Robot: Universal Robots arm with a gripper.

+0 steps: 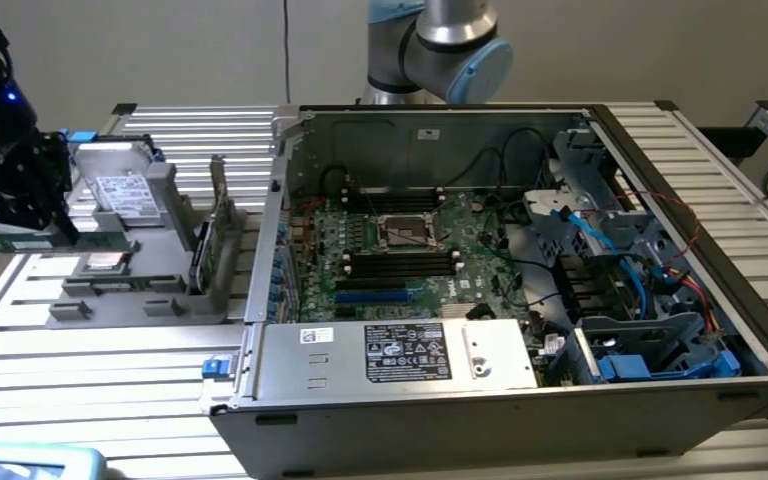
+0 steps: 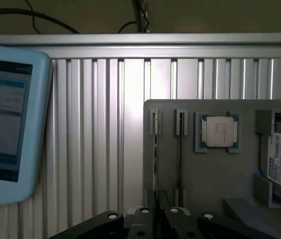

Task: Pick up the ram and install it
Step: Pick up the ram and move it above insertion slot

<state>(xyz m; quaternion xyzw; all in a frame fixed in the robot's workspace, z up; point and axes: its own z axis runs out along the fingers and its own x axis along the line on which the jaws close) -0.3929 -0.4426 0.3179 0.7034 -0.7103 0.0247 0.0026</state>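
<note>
The fingers (image 1: 59,218) are clenched on the ram (image 1: 91,243) at about mid-length. The ram is a long, narrow, pale green strip held level, its chips too small to make out. It hangs at 9 o'clock in the exterior view, above the grey holder (image 1: 131,290) on the slatted counter (image 1: 91,350). The open computer case (image 1: 491,385) stands toward 3 o'clock, well apart.

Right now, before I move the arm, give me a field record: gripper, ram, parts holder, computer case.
gripper: black gripper, closed on the ram, at the exterior view's left
ram: long thin green circuit-board stick, held level over the holder's end
holder: grey plastic parts holder carrying a square silver processor and a hard drive
case: open dark metal computer case, green motherboard exposed, apart from the gripper
</note>
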